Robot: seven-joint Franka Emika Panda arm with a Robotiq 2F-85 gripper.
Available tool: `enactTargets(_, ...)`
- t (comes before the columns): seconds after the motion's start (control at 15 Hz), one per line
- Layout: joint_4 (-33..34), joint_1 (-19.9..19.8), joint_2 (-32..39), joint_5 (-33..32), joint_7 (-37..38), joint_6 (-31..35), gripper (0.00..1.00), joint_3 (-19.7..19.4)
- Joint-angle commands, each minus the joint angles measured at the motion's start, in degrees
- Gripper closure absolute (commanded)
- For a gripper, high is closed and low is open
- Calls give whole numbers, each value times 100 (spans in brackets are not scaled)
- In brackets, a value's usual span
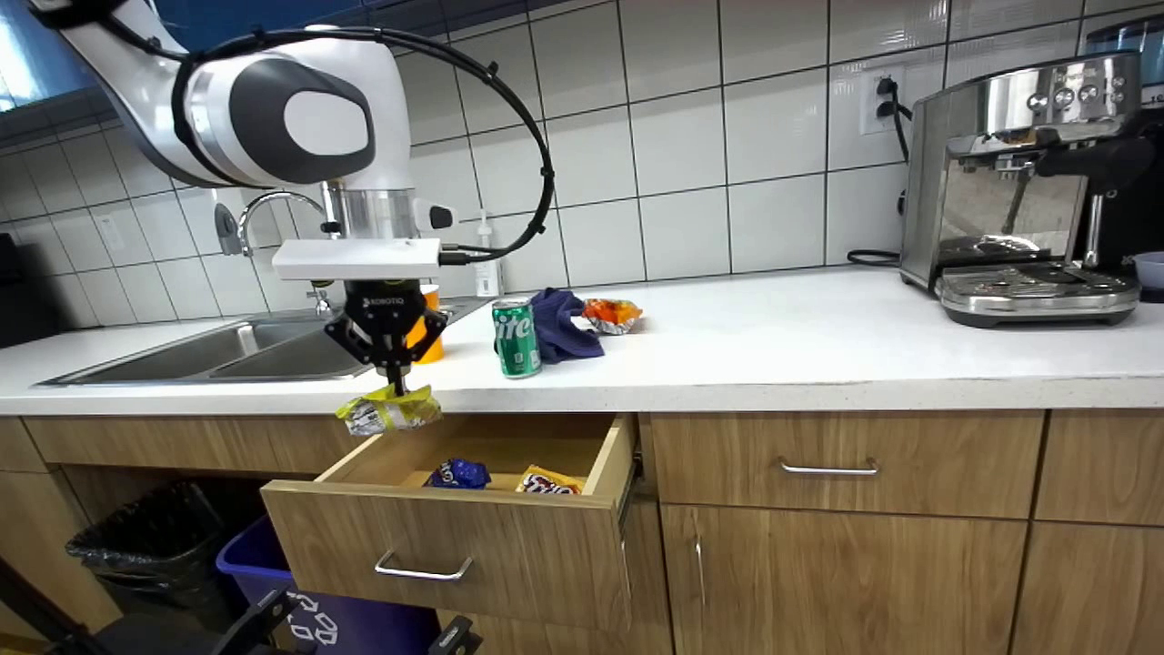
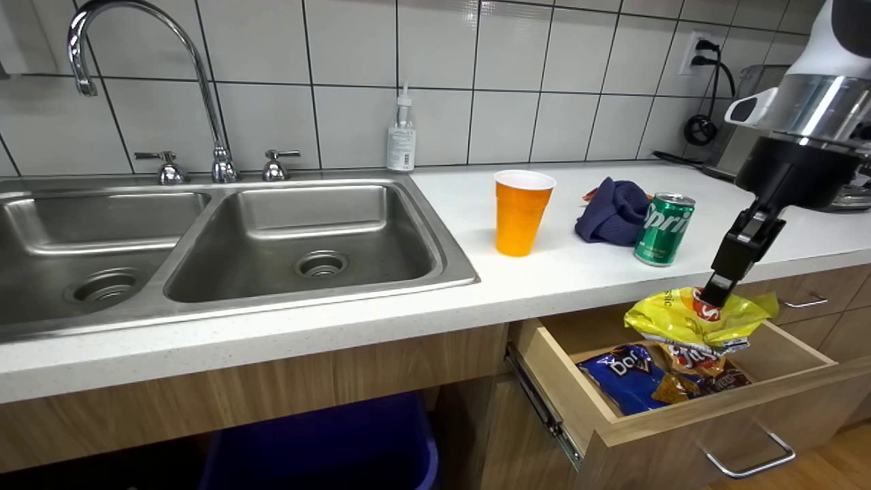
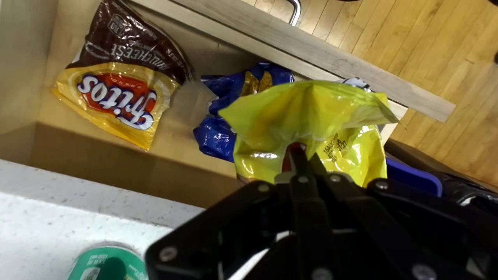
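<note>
My gripper [image 1: 397, 387] points down with its fingers shut on a crumpled yellow chip bag [image 1: 386, 414]. In an exterior view the fingertips [image 2: 717, 291] pinch the middle of the bag, beside its red logo. The bag hangs over the pulled-out wooden drawer [image 1: 436, 546], above its left part as seen in an exterior view. Inside the drawer lie a blue Doritos bag [image 2: 622, 381] and a brown and yellow Fritos bag [image 3: 120, 89]. From the wrist, the yellow bag covers part of the blue Doritos bag [image 3: 216, 136].
A green Sprite can [image 2: 665, 231] stands on the counter near the drawer, with a dark blue cloth [image 2: 612, 212], an orange cup [image 2: 520, 218] and an orange wrapper [image 1: 611, 314] around it. A steel sink [image 2: 313, 204] lies beside them. A blue bin [image 1: 364, 619] sits below the counter.
</note>
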Motion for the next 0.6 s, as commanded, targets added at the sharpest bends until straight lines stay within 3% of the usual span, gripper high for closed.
enactTargets(0.0,-77,80,171,132,316,354,100,92)
enactTargets(0.53,-30,134,817,299,588,1050,100,280)
